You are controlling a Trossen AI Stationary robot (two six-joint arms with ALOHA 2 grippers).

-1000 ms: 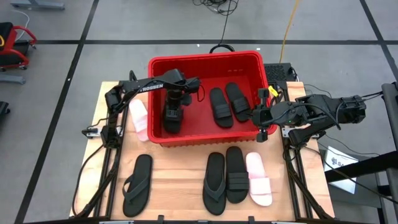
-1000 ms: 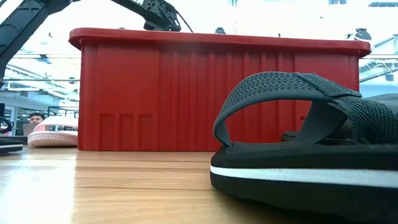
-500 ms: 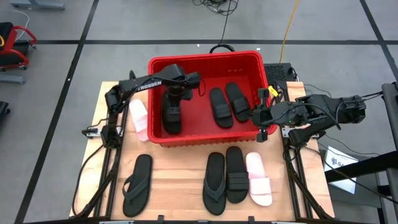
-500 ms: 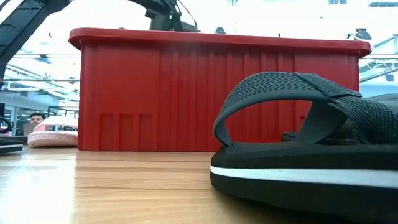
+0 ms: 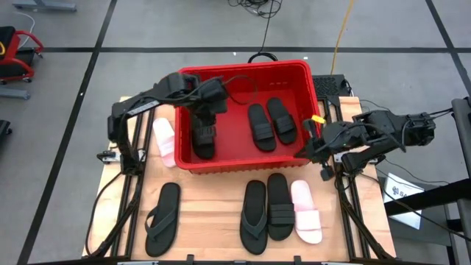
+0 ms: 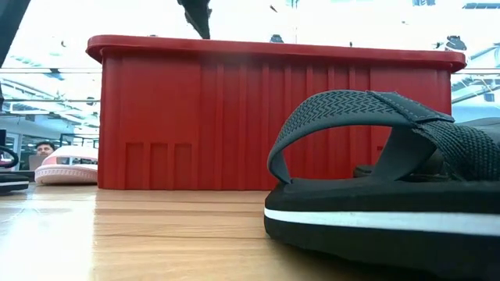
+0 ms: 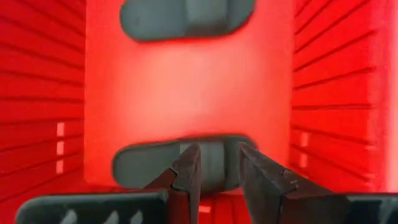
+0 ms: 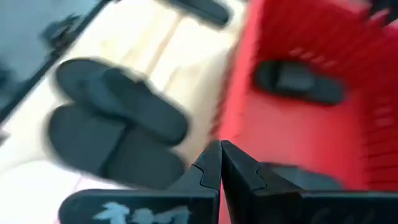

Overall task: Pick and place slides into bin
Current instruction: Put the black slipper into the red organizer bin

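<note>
I see my left gripper (image 5: 208, 112) with fingers slightly apart, empty, above a black slide (image 5: 204, 139) lying at the bin's (image 5: 243, 71) left end. My right gripper (image 5: 305, 149) is pinched closed beside the bin's right wall. I count three black slides in the bin, three black and two pink on the table (image 5: 206, 213)

wooden table (image 5: 213, 199), red bin (image 5: 243, 72), eight sandals (image 5: 280, 207)

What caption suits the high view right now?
Left claw open above a black slide in the red bin; right claw shut beside it.
</note>
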